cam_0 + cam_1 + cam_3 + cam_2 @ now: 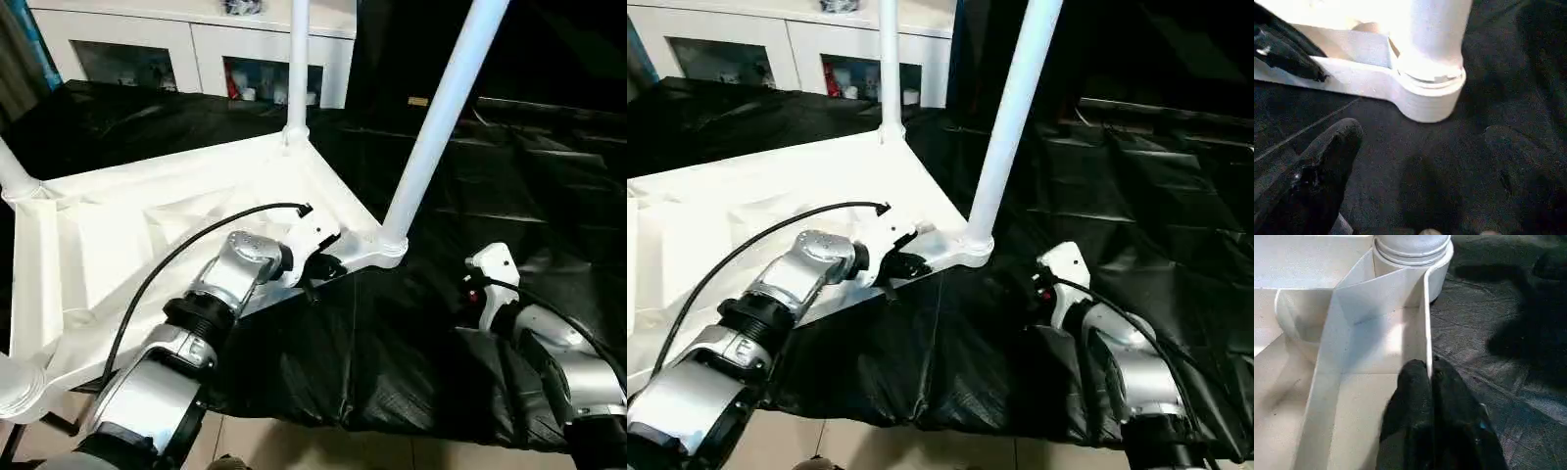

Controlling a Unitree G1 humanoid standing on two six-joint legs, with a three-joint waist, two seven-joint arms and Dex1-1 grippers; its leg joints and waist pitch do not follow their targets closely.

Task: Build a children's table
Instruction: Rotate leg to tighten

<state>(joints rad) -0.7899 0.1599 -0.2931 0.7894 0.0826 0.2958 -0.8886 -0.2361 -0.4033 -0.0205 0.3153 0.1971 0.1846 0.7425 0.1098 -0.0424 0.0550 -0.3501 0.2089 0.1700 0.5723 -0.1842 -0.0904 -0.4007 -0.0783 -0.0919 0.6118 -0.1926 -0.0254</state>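
Note:
The children's table lies upside down on a black cloth, its white ribbed top (147, 235) facing up. Tube legs stand in the corner sockets: one at the near right corner (441, 108), one at the far corner (297, 69), one at the left (12, 171). My left gripper (1429, 369) is shut on the top's thin rim wall (1426, 318), a short way from the near right socket (1413, 249). My right gripper (1420, 147) stands open low over the cloth, facing that same socket (1432, 95), with nothing between its fingers (1327, 166).
A white cabinet with glass doors (196, 44) stands behind the work. The black cloth (411, 362) spreads wide to the right and ends near me at pale floor (294, 441). A black cable (186, 255) loops over my left forearm.

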